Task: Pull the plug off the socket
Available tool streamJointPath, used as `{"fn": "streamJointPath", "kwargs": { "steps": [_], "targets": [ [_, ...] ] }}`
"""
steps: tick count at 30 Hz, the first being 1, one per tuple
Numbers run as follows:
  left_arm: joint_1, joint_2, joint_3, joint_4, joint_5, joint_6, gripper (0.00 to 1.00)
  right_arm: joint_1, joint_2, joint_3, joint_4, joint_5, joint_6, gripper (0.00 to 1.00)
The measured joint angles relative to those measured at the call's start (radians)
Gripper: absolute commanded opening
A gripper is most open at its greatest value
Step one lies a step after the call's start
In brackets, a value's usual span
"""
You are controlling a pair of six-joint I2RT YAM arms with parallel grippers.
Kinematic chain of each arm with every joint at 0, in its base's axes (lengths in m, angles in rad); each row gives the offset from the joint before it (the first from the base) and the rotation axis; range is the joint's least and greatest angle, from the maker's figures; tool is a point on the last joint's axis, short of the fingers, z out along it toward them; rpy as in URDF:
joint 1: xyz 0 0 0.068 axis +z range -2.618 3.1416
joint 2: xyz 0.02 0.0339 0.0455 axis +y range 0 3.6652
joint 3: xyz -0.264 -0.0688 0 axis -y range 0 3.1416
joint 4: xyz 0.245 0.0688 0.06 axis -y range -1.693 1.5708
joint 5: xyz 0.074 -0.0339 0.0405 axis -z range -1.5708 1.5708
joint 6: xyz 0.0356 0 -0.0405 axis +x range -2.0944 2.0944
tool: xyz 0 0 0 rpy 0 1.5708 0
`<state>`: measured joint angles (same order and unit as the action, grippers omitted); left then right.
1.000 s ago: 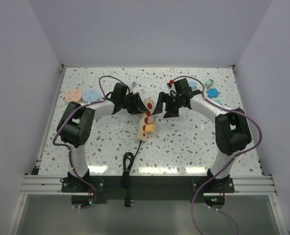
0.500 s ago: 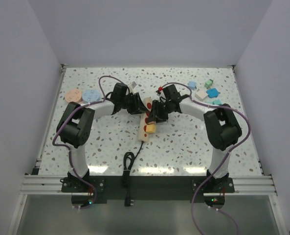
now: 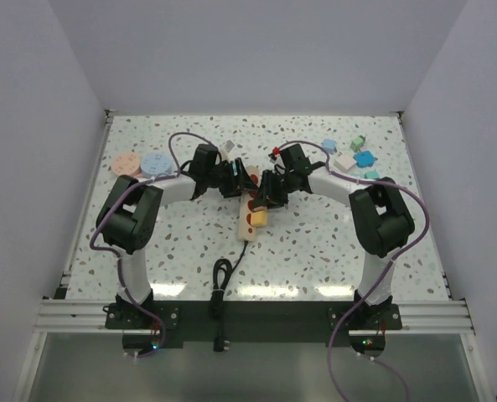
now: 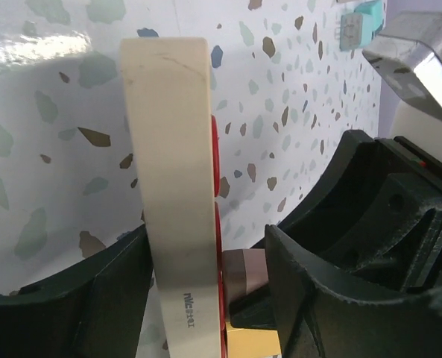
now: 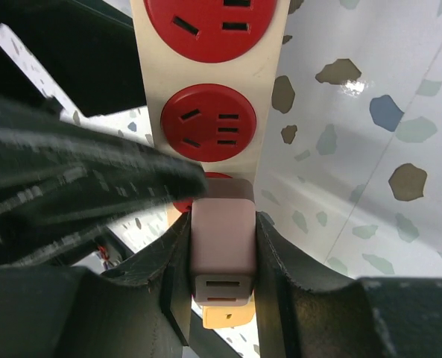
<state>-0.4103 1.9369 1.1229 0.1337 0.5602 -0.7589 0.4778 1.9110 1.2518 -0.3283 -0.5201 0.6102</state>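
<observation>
Top external view puts the power strip [image 3: 245,233] near the middle of the tabletop [image 3: 332,243]. Its thin black cable [image 3: 223,272] coils toward the near edge. Both arms meet over its middle, the left gripper [image 3: 236,180] on one side and the right gripper [image 3: 267,191] on the other.

From the right wrist, the fingers [image 5: 276,261] press on the two flat sides of a small pinkish plug [image 5: 222,239] seated in one of the red socket faces. A yellow block [image 5: 228,317] sits in the next face, just beyond it.

From the left wrist, the strip is seen edge-on between that gripper's fingers [image 4: 94,298]. One finger lies against its back, while the other shows a gap on the red side. I cannot tell whether the strip is truly clamped.

The plug looks hard, light and smooth-sided, held in only by the friction of its pins, so a firm pinch low on the flat sides, close to the socket face, seems right. The strip is probably light too and likely to follow the pull unless braced. Pulling straight out, square to the face, should keep the pins from binding.
</observation>
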Motion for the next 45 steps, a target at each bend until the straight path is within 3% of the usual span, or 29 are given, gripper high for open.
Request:
{"fn": "streamJointPath", "kwargs": {
  "steps": [6,9,10,11,14,24,32,45],
  "targets": [
    [-0.023,0.0,-0.025,0.017,0.0,-0.008,0.71,-0.001,0.0,0.0,0.007,-0.011,-0.001,0.0],
    [-0.025,0.0,-0.026,0.018,-0.005,-0.008,0.66,-0.002,-0.002,0.0,0.014,-0.018,0.0,0.0],
    [-0.026,0.0,-0.026,0.017,-0.006,-0.008,0.59,-0.002,-0.003,-0.001,0.015,-0.021,0.0,0.0],
    [-0.027,0.0,-0.026,0.018,-0.007,-0.007,0.35,-0.002,-0.003,-0.001,0.018,-0.024,0.001,0.0],
    [-0.03,0.002,-0.03,0.015,-0.034,-0.003,0.0,-0.007,-0.009,-0.001,0.015,-0.032,0.005,0.0],
    [-0.045,0.002,-0.029,0.017,-0.055,0.001,0.0,-0.031,-0.018,-0.001,-0.024,-0.042,-0.01,0.0],
    [-0.071,0.007,0.02,0.093,-0.038,-0.046,0.0,-0.142,-0.092,0.003,-0.099,-0.138,-0.117,0.0],
    [-0.076,0.026,0.121,0.117,-0.016,-0.07,0.0,-0.174,-0.099,0.179,-0.294,-0.088,-0.238,0.0]
  ]
}}
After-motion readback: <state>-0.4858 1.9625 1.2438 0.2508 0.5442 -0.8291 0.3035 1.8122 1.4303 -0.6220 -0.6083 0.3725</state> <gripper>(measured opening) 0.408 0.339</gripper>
